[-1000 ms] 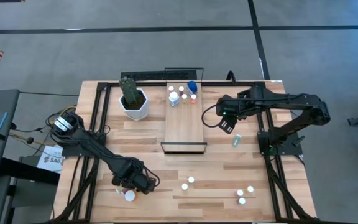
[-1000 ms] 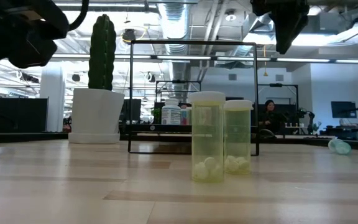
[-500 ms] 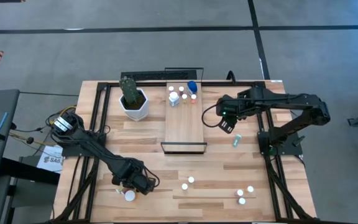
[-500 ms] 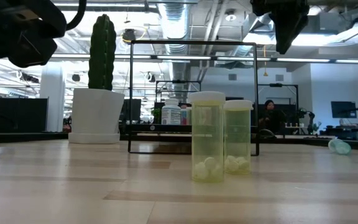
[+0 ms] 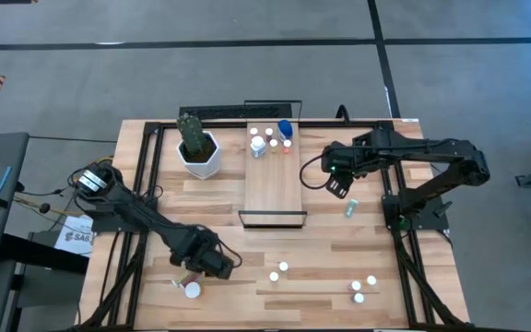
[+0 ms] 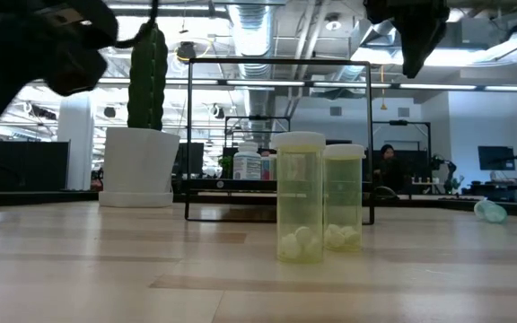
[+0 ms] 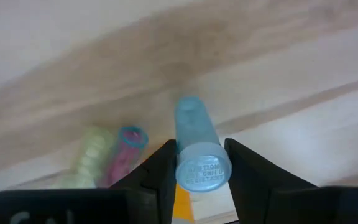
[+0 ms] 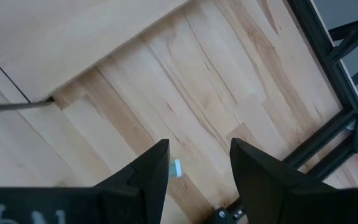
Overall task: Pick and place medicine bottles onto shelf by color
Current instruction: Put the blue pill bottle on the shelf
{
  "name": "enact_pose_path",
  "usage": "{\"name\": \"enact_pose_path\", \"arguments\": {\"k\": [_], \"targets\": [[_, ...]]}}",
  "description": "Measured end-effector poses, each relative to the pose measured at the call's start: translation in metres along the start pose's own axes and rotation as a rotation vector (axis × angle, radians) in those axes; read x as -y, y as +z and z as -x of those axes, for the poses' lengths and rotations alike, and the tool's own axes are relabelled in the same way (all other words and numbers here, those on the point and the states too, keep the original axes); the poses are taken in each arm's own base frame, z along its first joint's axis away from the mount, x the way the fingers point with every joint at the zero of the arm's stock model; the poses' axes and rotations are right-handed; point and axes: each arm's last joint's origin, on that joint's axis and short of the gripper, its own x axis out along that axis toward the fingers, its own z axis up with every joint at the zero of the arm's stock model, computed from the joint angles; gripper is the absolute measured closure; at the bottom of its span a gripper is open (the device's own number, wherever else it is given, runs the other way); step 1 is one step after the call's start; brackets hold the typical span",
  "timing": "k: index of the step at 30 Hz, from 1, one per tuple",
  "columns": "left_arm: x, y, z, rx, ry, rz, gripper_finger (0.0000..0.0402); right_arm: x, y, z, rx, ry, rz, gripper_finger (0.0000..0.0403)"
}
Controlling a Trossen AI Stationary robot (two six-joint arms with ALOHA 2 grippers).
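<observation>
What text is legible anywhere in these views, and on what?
"SAG": cut off, on the white sheet beside the table's left edge, high view.
Embossed lettering on the cap of the pale blue bottle between the left gripper fingers: too blurred to read.
Label on the white bottle on the shelf, low view: too small to read.
Nothing else readable.

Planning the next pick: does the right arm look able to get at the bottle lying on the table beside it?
Probably yes. The right gripper hangs open, holding nothing, near the lying bottle, with bare table around it and nothing between.
</observation>
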Motion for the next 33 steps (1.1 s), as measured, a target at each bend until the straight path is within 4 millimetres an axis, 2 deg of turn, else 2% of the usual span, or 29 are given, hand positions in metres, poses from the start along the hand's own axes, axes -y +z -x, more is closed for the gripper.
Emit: {"name": "enact_pose_path", "arguments": {"k": [8,16,25,33], "targets": [[-0.018,0.045,0.04,0.057,0.053,0.035,0.0303,0.007,-0.001,-0.001,-0.036,-0.026,0.086,0.0212],[-0.029,0.101,0.08,0.181,-0.079,0.125,0.03,0.024,0.002,-0.001,-0.02,-0.082,0.125,0.0212],[-0.023,0.146,0.095,0.25,-0.27,0.144,0.0301,0.063,-0.008,0.015,0.056,-0.081,0.027,0.0212],[-0.028,0.172,0.103,0.3,-0.321,0.187,0.0301,0.088,-0.016,0.026,0.141,-0.09,-0.037,0.0212]]}}
